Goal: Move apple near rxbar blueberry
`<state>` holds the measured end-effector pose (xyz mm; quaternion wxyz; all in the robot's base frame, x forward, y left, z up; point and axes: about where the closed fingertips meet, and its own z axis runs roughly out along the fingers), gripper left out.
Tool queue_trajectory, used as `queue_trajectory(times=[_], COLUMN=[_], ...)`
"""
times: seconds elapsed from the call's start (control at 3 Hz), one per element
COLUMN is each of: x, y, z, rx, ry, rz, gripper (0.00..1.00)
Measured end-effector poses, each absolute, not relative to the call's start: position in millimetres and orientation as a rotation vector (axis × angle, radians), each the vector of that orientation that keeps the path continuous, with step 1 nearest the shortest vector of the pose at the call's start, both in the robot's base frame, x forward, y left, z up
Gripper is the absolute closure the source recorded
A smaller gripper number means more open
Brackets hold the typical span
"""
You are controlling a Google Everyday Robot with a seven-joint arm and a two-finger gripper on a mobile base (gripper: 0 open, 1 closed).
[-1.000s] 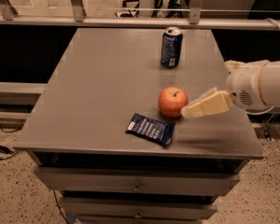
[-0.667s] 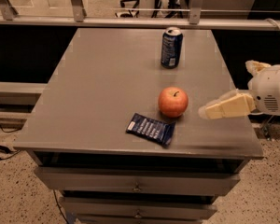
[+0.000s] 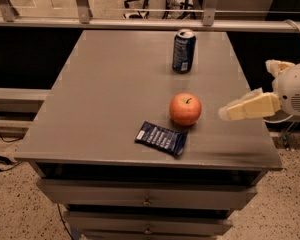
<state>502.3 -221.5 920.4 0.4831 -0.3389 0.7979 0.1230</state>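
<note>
At the right edge of the grey worktop, in the single camera view, the cream-coloured gripper hangs well above the surface, its tip pointing left toward the middle of the worktop. It extends from a rounded white arm housing that lies beyond the worktop's right side. The gripper is open. Nothing touches it.

The apple, round and orange-red with a short dark stem on top, sits on the worktop to the left of the gripper's tip, near it but clearly apart, at about the same depth. The rxbar blueberry, a flat dark-blue wrapper with white print, lies further left of the gripper and nearer the front edge. It rests slightly askew, and its right end is just beside the apple's lower left side; whether the two touch cannot be told.

A dark-blue soda can stands upright well beyond the gripper, toward the far side of the worktop and to its left, roughly in line behind the apple. Below the worktop's front edge are grey drawers with small knobs. A metal railing runs across behind the worktop.
</note>
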Motion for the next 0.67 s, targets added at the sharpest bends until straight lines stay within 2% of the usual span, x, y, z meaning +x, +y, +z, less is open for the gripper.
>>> queue_trajectory(times=[0.33,0.67], x=[527.3,540.7], y=[-244.6,-259.2], z=[929.7,963.6], rx=[-0.836,-0.836], ry=[1.892,1.829], rz=[0.409,0.401], gripper=[0.00,0.00])
